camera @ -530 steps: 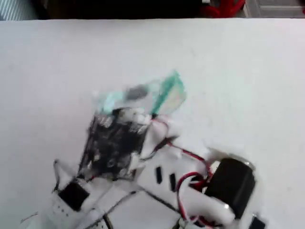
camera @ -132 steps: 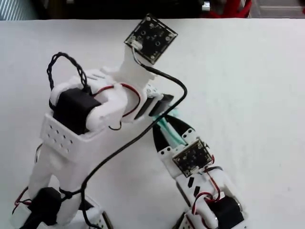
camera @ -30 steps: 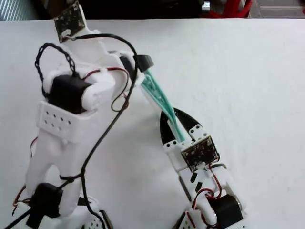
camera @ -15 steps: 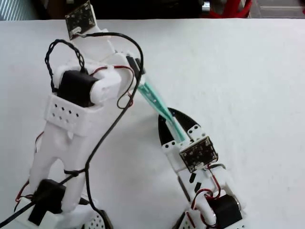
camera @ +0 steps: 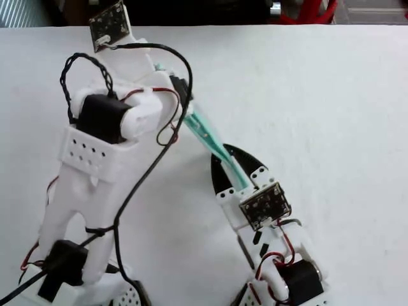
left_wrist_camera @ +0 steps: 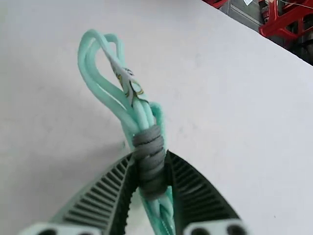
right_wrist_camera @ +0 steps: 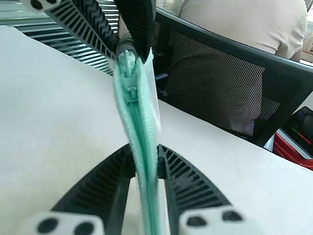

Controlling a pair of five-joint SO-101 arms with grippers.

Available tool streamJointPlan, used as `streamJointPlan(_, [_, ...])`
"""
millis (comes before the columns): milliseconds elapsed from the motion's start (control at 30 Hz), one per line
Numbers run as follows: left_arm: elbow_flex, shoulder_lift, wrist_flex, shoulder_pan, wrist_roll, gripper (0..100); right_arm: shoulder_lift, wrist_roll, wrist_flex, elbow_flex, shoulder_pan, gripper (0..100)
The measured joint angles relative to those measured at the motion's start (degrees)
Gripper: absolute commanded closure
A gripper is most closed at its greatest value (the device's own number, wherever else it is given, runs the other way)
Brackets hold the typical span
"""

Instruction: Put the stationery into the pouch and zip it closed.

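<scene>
Over the last few seconds I watch the left fingers (left_wrist_camera: 115,188) travel from the middle of the high view, where they sat just beside the right fingers (right_wrist_camera: 105,188), up toward the upper left of the frame. The mint pouch (camera: 207,132) is drawn out between the two arms as they go. In the last half second that travel has all but stopped, and the left arm sits almost exactly where it was. The pouch now runs as a taut diagonal strip, lifted off the white bench (camera: 331,115), from the upper left down to the lower centre. The left fingers are clenched on the grey zip pull (left_wrist_camera: 146,147) at the far end, with a mint loop (left_wrist_camera: 98,63) sticking out beyond them. The right fingers are clamped on the near end of the pouch, pinching its zipped edge between the pads as an anchor. From the right wrist camera the teeth along the edge facing me look meshed all the way to the other arm. I therefore judge that the zip stroke is at or very near the end of its run, which would explain the stall. I can't see inside the pouch, so I can't confirm that the stationery is in there. If it is, what remains is to check the closure, ease the tension and set the pouch down on the bench.
</scene>
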Motion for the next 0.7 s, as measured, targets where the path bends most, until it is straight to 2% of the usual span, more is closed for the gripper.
streamJointPlan(367, [0.79, -6.86, -0.62, -2.20, 0.00, 98, 0.26, 0.00, -2.20, 2.90, 0.09, 97.8])
streamJointPlan(700, [0.88, -8.53, -4.48, -3.96, -1.05, 98, 0.18, 0.00, -2.29, 2.81, 0.09, 97.8])
